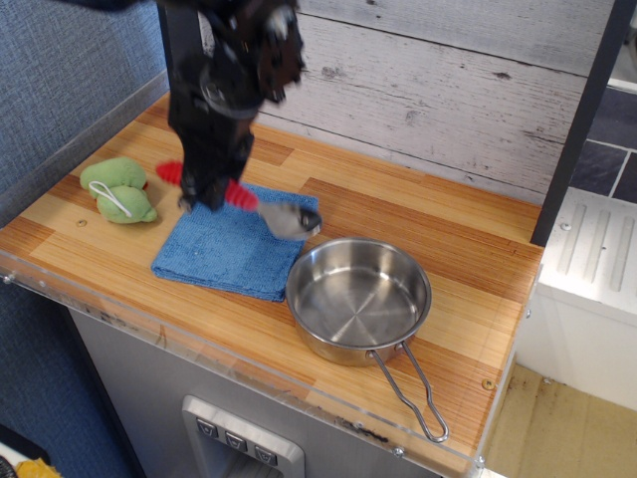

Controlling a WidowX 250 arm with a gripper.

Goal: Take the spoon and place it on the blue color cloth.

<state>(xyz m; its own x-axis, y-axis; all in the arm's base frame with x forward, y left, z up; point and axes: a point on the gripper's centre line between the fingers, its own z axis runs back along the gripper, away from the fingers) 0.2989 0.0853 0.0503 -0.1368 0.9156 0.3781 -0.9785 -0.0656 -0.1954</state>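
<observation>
My black gripper (204,194) is shut on the red ribbed handle of the spoon (242,199). The spoon lies roughly level, handle to the left and silver bowl (291,219) to the right. It hangs over the upper part of the blue cloth (229,249), which lies flat on the wooden counter left of the pan. The spoon's bowl is over the cloth's right corner; I cannot tell whether it touches the cloth. The gripper hides the middle of the handle.
A steel pan (358,297) with a wire handle sits right of the cloth, near the counter's front edge. A small green plush item (119,189) lies at the left. A white plank wall stands behind, with a dark post at the right (582,119).
</observation>
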